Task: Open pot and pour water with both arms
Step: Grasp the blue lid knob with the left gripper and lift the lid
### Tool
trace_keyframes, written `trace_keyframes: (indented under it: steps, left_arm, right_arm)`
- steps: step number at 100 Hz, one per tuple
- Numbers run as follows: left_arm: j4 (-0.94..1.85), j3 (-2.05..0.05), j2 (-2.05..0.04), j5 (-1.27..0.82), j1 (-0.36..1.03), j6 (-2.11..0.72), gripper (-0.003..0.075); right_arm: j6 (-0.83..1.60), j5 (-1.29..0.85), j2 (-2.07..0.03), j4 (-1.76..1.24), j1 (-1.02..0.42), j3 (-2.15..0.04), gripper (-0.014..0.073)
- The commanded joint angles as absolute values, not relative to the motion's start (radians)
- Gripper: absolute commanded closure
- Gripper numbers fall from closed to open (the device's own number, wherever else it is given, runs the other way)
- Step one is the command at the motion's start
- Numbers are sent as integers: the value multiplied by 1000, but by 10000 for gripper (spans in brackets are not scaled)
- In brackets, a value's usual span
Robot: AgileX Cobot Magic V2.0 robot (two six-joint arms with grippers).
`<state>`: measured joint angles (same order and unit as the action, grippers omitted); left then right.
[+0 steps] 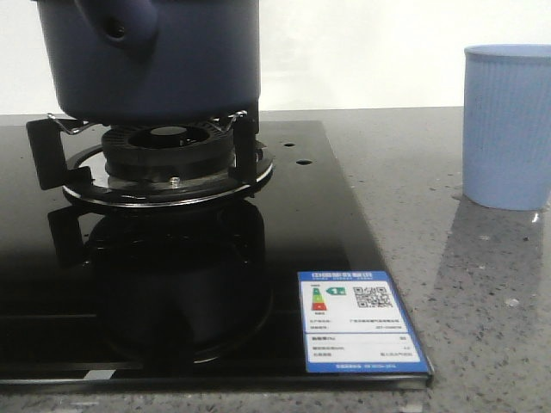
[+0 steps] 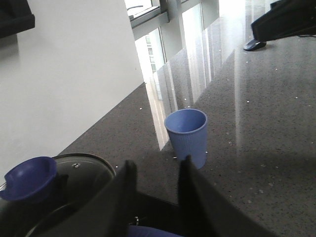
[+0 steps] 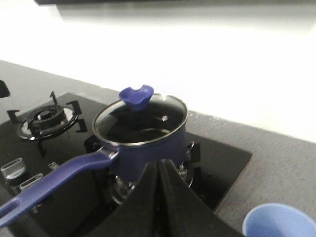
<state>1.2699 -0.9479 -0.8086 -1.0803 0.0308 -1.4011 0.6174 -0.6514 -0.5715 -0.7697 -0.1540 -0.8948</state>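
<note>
pot (image 3: 143, 143) on burner, glass lid (image 3: 140, 118) still on | left gripper (image 2: 157, 185) jaws parted, right gripper (image 3: 159, 182) jaws pressed together, both empty | risk: lid knob (image 3: 137, 96) slips; pour misses pot, wetting surface (image 1: 465, 284)

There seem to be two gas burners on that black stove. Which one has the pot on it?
The burner nearer the light-blue cup carries the pot, glass lid still on. The other burner, farther from the cup, stands bare.
</note>
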Motion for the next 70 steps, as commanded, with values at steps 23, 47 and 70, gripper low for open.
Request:
trace_keyframes:
  steps: [23,47,70]
  left_arm:
    - [1356,-980,-941,-831,115,-1453,183]
    - [1528,-984,-1095,-740,135,-1628,183]
    - [1586,-1041,-1239,-781,135,-1676,130]
  right_arm:
    - [706,-491,-584,-805,-146,-928,-20]
    - [706,-477,-584,-805,-146,-928,-72]
    - [706,-477,-584,-805,-146,-928,-72]
